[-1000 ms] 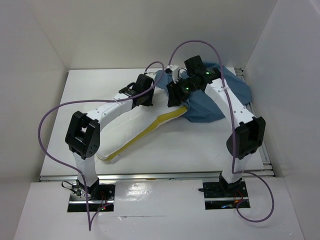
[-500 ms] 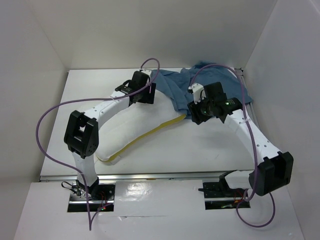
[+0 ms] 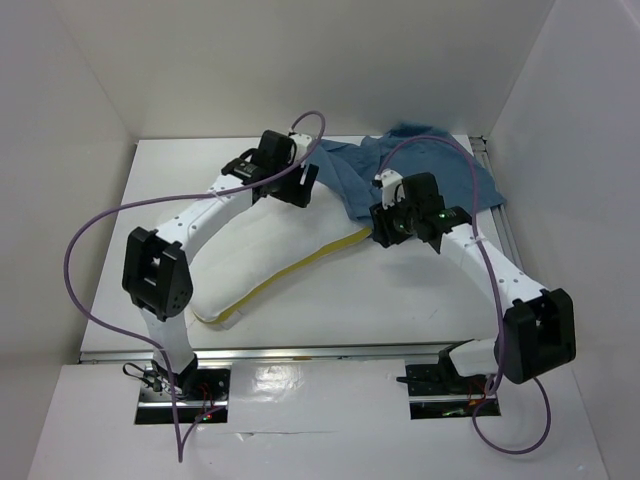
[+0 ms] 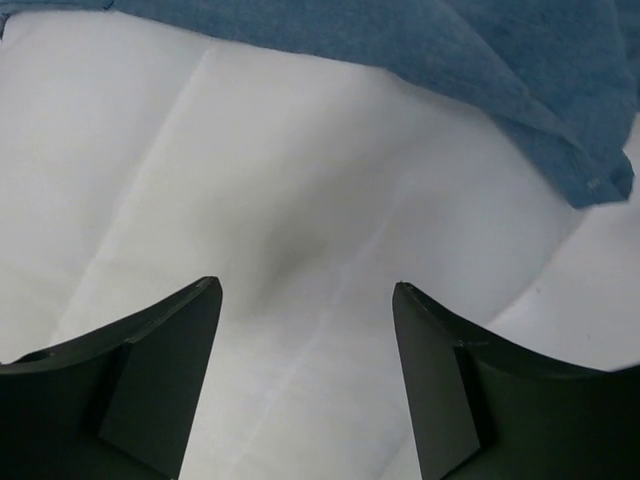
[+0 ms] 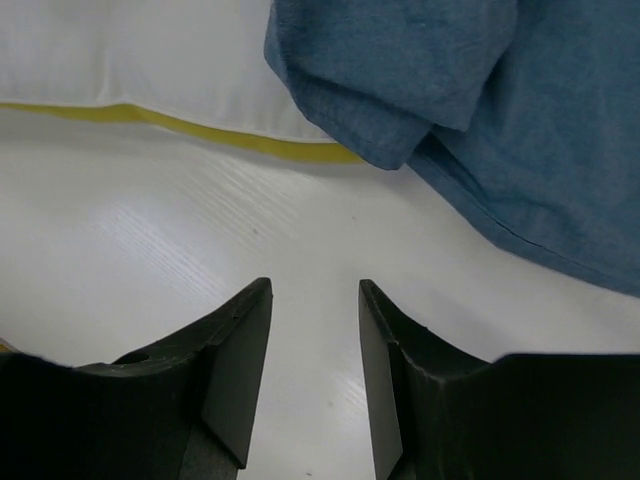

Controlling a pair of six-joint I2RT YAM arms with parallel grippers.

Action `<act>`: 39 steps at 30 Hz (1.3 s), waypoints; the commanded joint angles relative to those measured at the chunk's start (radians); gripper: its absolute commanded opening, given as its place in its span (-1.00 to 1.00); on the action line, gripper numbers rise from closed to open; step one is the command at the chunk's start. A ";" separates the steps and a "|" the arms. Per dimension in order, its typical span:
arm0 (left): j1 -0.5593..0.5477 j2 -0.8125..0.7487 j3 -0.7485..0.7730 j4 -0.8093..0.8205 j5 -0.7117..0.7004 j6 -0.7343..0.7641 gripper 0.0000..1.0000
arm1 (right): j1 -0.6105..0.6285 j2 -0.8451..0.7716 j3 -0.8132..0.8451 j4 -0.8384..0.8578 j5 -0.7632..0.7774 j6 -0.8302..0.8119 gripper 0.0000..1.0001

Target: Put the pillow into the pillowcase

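Counter (image 3: 330, 300) carries everything as before; the change lies on top of it. The pillow (image 3: 265, 248) keeps its slant from near left toward the centre. The pillowcase (image 3: 345, 178) still spreads from the centre to the far right, and its hem lies over the pillow's far end. I judge it only draped on top, not holding the pillow; whether any corner has entered the mouth I cannot tell.

My right arm, stretched over the pillowcase a second ago, has swung back nearer. My right gripper (image 5: 315, 285) hangs above bare counter, just beside the pillowcase's folded corner and the pillow's yellow strip (image 5: 150, 118). Its jaws are partly apart with nothing between them. My left gripper (image 4: 305, 290), shut tight a second ago, has let go. Its jaws stand wide over the white pillow near the blue hem, holding nothing.

So neither gripper holds cloth, and the stuffing needs a fresh grip on the mouth.
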 commanded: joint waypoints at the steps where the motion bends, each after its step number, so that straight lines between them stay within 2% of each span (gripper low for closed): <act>1: -0.012 -0.103 0.051 -0.062 0.089 0.108 0.65 | -0.006 0.017 -0.046 0.128 -0.078 0.031 -0.05; 9: -0.022 -0.124 0.164 -0.208 0.140 0.108 0.65 | -0.006 0.055 -0.137 0.333 -0.081 0.031 -0.10; 19: -0.086 -0.189 0.128 -0.287 0.201 0.197 0.65 | -0.006 0.156 -0.147 0.468 0.015 0.013 -0.15; 22: -0.086 -0.198 0.128 -0.296 0.201 0.208 0.65 | -0.015 0.198 -0.138 0.468 0.025 0.002 -0.33; 23: -0.086 -0.198 0.128 -0.296 0.201 0.217 0.65 | -0.015 0.198 -0.129 0.478 0.025 0.002 -0.54; 25: -0.095 -0.198 0.128 -0.307 0.201 0.217 0.62 | -0.024 0.222 -0.120 0.478 0.025 -0.019 -0.71; 27: -0.095 -0.207 0.117 -0.307 0.201 0.229 0.62 | -0.025 0.233 -0.111 0.478 0.005 -0.019 -0.84; 32: -0.110 -0.248 -0.004 -0.284 0.198 0.292 0.62 | -0.044 0.233 -0.089 0.468 -0.032 -0.028 -0.97; 34: -0.133 -0.258 -0.050 -0.271 0.184 0.327 0.62 | -0.044 0.233 -0.089 0.468 -0.046 -0.038 -0.97; 37: -0.147 -0.268 -0.087 -0.257 0.172 0.347 0.62 | -0.044 0.233 -0.089 0.454 -0.021 -0.027 -0.64; 38: -0.147 -0.268 -0.087 -0.257 0.181 0.359 0.62 | -0.044 0.233 -0.089 0.454 -0.009 -0.027 -0.51; 39: -0.158 -0.268 -0.087 -0.267 0.181 0.369 0.62 | -0.044 0.233 -0.100 0.454 -0.009 -0.027 -0.18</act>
